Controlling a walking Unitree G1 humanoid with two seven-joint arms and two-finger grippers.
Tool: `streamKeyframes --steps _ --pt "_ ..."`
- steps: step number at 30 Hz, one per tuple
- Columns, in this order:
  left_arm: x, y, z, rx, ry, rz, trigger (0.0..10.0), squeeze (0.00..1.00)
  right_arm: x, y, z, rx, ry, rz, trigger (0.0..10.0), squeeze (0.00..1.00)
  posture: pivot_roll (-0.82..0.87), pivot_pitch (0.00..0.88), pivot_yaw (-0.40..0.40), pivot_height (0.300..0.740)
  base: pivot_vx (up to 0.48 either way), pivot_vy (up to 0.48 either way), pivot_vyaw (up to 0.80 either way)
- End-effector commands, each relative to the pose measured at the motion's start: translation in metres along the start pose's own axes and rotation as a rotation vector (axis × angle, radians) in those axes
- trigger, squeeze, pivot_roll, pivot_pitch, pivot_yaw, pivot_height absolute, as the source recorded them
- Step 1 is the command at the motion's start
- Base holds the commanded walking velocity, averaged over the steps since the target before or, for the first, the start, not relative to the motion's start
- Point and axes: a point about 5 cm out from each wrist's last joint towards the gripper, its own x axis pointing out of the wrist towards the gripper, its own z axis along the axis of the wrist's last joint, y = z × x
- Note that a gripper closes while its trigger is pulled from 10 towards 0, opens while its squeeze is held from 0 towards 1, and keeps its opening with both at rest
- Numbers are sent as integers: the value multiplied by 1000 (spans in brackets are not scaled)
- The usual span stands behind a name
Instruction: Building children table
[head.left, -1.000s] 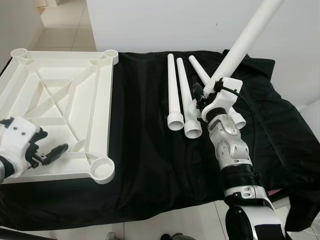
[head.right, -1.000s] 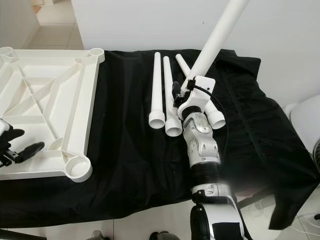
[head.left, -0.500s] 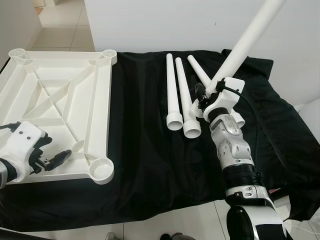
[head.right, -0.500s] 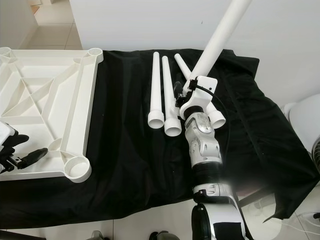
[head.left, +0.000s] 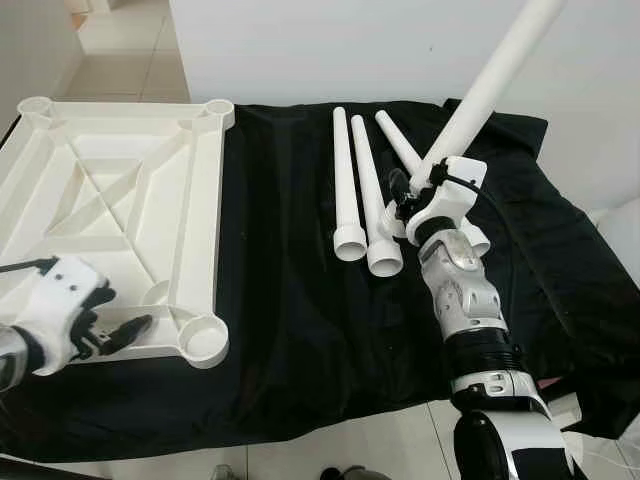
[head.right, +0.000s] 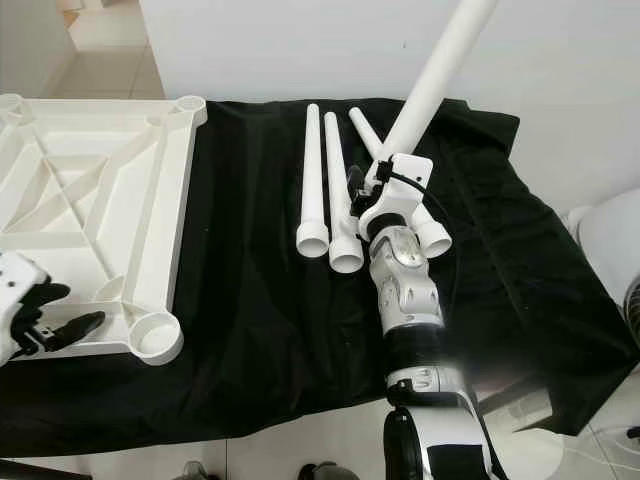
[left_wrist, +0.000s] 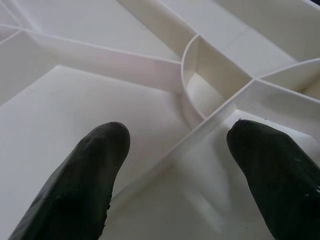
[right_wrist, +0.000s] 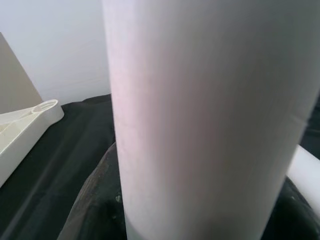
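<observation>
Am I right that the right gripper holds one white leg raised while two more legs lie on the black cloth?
Not quite: three legs lie on the black cloth, as the left eye view shows. The right gripper does hold one white leg raised.

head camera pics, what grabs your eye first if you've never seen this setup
The long white table leg stands out first, raised slanting above the black cloth in the right gripper. Next is the upturned white tabletop on the left, ribs and corner sockets showing, with the left gripper open at its near edge. Three more legs lie on the cloth between them.
</observation>
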Motion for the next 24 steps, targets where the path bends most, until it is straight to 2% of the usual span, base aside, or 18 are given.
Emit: streamKeyframes --steps 1,3,5,7,10,11,13,14,19,20,22,23,24 --pt "7 -17 -13 -14 56 -200 10000 0 1 -1 0 -7 7 -1 10000 0 14 123 -57 740 0 0 0" --pt "13 -17 -12 -8 46 -190 10000 0 1 -1 0 -8 8 0 10000 0 14 124 -57 740 0 0 0" --pt "29 -22 -4 25 11 -189 10000 0 1 0 0 -8 8 2 10000 0 12 120 -56 740 0 0 0" --pt "42 -33 4 41 -22 -233 10000 0 1 0 0 -9 8 3 10000 0 10 118 -54 740 0 0 0" --pt "46 -36 6 40 -28 -248 10000 0 1 0 0 -9 8 2 10000 0 10 118 -54 740 0 0 0" --pt "55 -44 11 46 -50 -285 10000 0 0 0 -1 -9 8 1 10000 0 5 115 -47 740 0 0 0" --pt "57 -47 12 47 -59 -300 10000 0 0 0 -1 -10 9 1 10000 0 5 115 -47 740 0 0 0" --pt "67 -56 19 43 -85 -320 10000 0 -1 -1 -2 -12 10 -1 10000 0 3 112 -44 740 0 0 0" --pt "79 -68 26 53 -117 -357 10000 0 -1 -1 -3 -14 11 -1 10000 0 -2 111 -41 740 0 0 0" --pt "79 -68 26 53 -117 -357 10000 0 -1 -1 -3 -14 11 -1 10000 0 -2 111 -41 740 0 0 0" --pt "95 -78 36 66 -156 -336 10000 0 -2 0 -3 -17 10 1 10000 0 -7 100 -39 740 0 0 0" --pt "95 -78 36 66 -156 -336 10000 0 -2 0 -3 -17 10 1 10000 0 -7 100 -39 740 0 0 0" --pt "103 -81 40 79 -171 -303 10000 0 -2 0 -3 -20 9 5 10000 0 -7 100 -39 740 0 0 0"
